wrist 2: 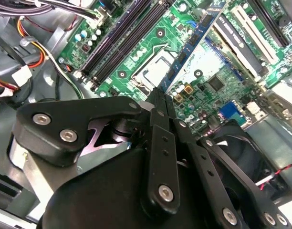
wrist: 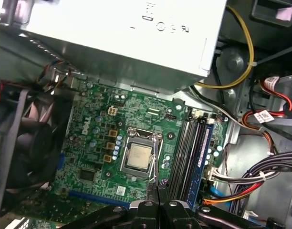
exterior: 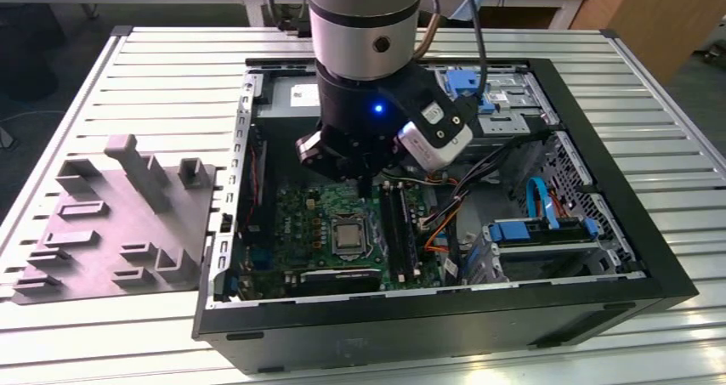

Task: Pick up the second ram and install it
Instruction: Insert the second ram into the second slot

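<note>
Open black metal computer case [exterior: 454, 338], and the ram work seems close to its end
Over the green motherboard [wrist: 96, 157] the black gripper [wrist 2: 159, 98] hangs with its fingers pressed together, holding a thin ram stick; another thin blue-green ram stick [wrist: 203, 155] stands seated beside the long black memory slots [wrist: 185, 152], though I cannot tell if it is the second one

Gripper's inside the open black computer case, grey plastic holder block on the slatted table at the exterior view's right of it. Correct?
No: the grey plastic holder block lies at the exterior view's left of the open black computer case, on the slatted table. The gripper is inside the case.
</note>
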Controlling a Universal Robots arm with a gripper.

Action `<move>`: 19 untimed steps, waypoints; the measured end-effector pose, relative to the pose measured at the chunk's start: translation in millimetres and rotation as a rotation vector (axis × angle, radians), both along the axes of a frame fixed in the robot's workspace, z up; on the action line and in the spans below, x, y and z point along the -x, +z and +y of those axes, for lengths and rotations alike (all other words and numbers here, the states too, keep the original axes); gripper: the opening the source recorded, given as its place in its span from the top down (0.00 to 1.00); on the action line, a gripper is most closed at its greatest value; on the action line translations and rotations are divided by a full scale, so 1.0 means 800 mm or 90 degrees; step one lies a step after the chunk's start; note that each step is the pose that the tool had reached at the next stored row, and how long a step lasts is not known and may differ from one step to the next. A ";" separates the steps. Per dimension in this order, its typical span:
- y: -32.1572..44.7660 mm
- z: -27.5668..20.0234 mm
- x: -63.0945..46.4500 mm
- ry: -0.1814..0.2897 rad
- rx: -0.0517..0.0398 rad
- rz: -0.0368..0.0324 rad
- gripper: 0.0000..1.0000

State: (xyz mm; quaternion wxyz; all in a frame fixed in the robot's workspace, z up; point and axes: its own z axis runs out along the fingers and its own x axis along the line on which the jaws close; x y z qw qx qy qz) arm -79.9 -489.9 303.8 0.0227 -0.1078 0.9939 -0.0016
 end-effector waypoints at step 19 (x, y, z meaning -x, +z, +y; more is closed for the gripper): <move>-0.0052 0.0027 -0.002 -0.151 0.0000 0.0000 0.88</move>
